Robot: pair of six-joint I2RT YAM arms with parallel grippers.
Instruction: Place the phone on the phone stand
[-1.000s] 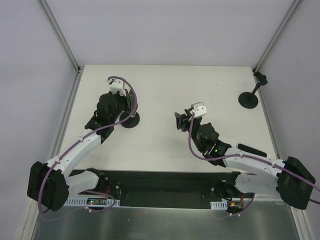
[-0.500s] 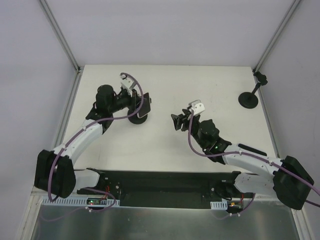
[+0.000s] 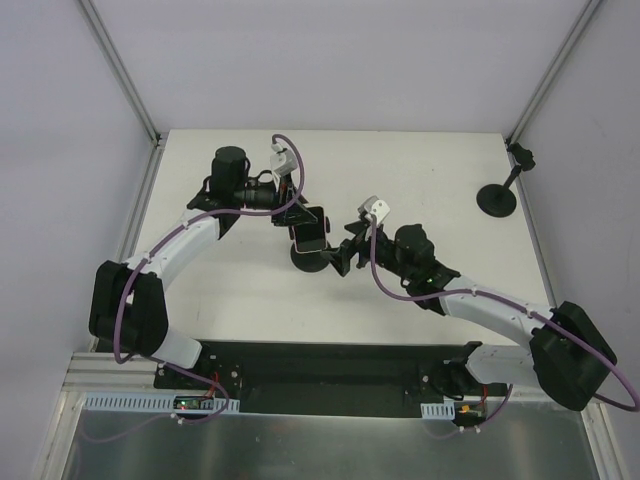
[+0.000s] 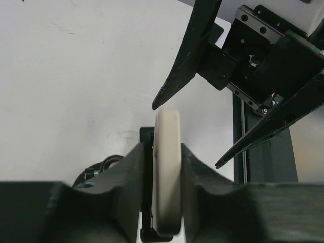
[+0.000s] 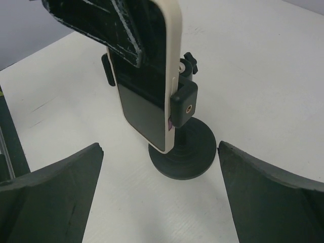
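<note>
Top external view: our left tool (image 3: 298,210) is opening, letting go of the phone (image 3: 310,228). The phone stands upright between the fingers, its edge against the clamp of the phone stand (image 5: 183,152) just below. To the right, our right tool (image 3: 342,256) is spread wide, its fingers well above the tabletop beside the stand, apart from it.

White table (image 3: 430,160), black round-based stand (image 3: 496,199) near its far right corner, grey walls (image 3: 330,60) behind
</note>
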